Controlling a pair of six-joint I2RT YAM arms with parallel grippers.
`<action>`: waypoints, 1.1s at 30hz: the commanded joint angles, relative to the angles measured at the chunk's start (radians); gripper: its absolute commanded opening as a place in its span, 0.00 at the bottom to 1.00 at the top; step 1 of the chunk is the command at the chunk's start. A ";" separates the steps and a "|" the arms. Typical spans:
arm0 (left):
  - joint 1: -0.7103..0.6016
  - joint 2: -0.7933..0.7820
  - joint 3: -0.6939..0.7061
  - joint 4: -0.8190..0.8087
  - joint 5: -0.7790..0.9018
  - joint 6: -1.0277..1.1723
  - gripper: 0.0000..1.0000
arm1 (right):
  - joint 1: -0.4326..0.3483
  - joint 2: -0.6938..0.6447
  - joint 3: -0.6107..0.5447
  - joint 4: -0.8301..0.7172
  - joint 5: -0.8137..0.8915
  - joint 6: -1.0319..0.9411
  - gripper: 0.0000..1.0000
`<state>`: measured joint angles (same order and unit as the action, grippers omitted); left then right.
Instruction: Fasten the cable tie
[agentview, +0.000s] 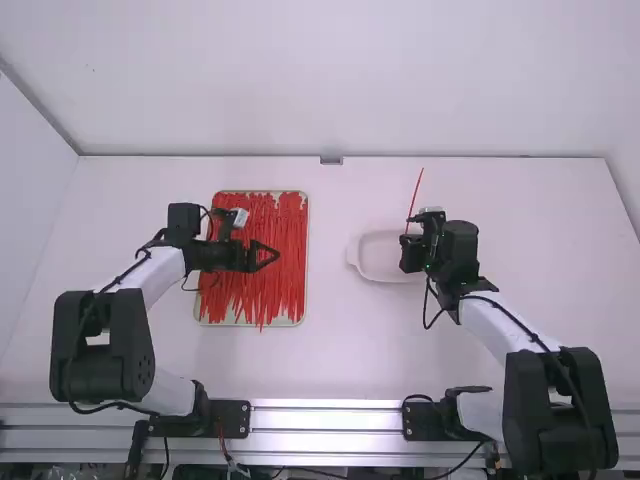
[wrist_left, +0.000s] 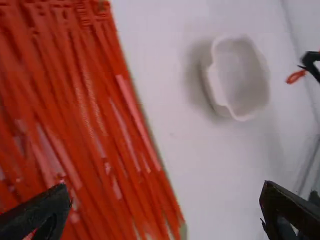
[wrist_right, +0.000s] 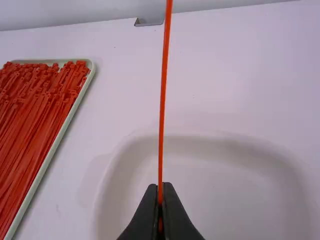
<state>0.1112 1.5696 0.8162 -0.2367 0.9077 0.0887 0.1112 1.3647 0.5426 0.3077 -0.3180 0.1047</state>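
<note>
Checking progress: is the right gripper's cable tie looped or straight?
Looped: the cable tie forms a small loop at the shut right gripper, free end threaded.

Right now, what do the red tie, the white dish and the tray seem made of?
The tie looks like plastic, perhaps nylon: a thin, evenly red strip whose tail stands straight by itself. The dish may be ceramic or plastic: opaque white, matte, thick rounded rim; I cannot tell which. The tray shows a thin, smooth, pale green rim, probably plastic or coated metal.
</note>
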 joint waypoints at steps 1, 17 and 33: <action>-0.006 0.005 -0.007 -0.006 0.111 0.038 0.99 | 0.001 -0.010 -0.007 0.000 0.005 0.003 0.00; -0.006 0.005 -0.007 0.010 0.158 0.031 0.99 | 0.001 -0.010 -0.007 0.001 0.005 0.004 0.00; -0.006 0.005 -0.007 0.009 0.157 0.032 0.99 | 0.002 -0.010 -0.007 0.002 0.005 0.003 0.00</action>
<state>0.1112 1.5696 0.8162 -0.2234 1.0397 0.1059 0.1112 1.3647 0.5419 0.3080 -0.3145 0.1047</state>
